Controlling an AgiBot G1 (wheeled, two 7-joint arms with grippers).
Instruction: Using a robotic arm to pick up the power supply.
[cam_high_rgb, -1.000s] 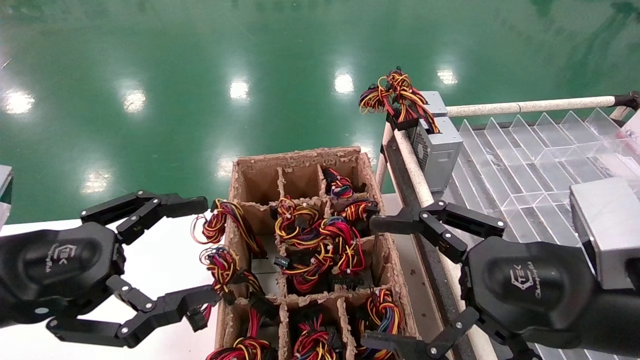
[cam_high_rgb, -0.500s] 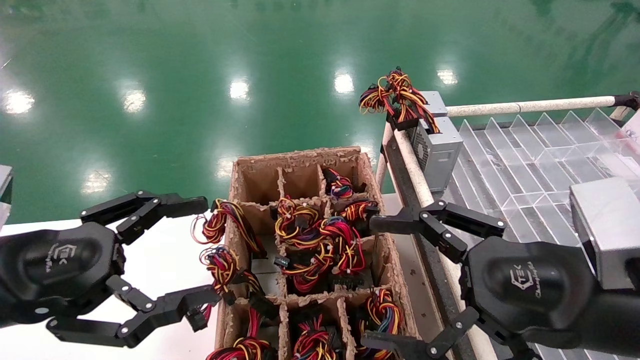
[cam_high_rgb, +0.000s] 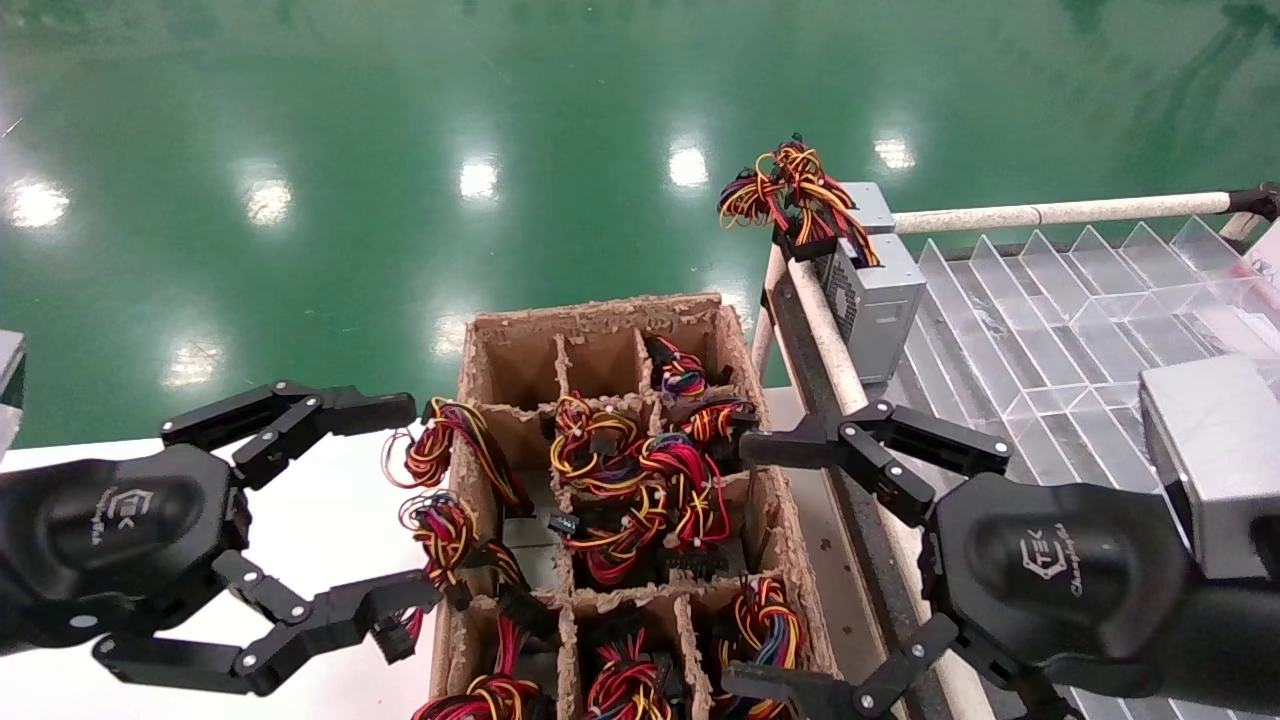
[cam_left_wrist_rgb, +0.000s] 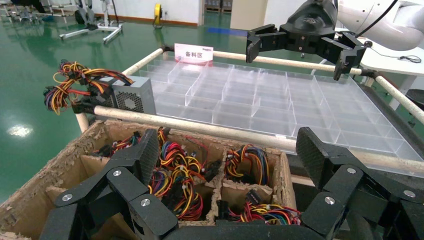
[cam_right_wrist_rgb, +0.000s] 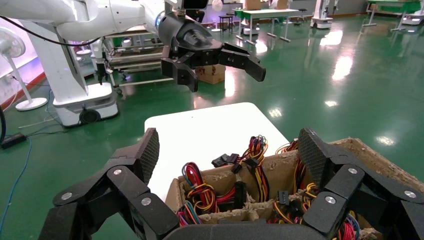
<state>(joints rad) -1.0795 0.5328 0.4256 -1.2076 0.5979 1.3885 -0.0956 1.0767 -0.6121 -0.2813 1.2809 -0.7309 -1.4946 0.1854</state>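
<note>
Power supply units sit packed in the cells of a brown cardboard box (cam_high_rgb: 600, 330) at the centre of my head view, their red, yellow and black wire bundles (cam_high_rgb: 640, 480) spilling over the dividers; the grey bodies are mostly hidden below. Two more power supplies stand apart at about 1 o'clock from the box, on the corner of a clear plastic divider tray (cam_high_rgb: 1050, 320), grey cases upright with their wire loops (cam_high_rgb: 790, 190) on top

My left gripper (cam_high_rgb: 405, 505) hovers at 9 o'clock of the box, over a white worktop (cam_high_rgb: 320, 520), fingers (cam_high_rgb: 370, 410) spread wide and grasping nothing; two wire bundles hanging over the box's left wall lie between the fingertips. My right gripper (cam_high_rgb: 750, 560) hangs at 3 o'clock of the box, by its right wall, fingers (cam_high_rgb: 790, 447) likewise released and empty. In the left wrist view the right gripper (cam_left_wrist_rgb: 300, 42) shows above the tray; in the right wrist view the left gripper (cam_right_wrist_rgb: 220, 65) shows above the worktop (cam_right_wrist_rgb: 210, 130)

Glossy green floor (cam_high_rgb: 400, 150) lies beyond
</note>
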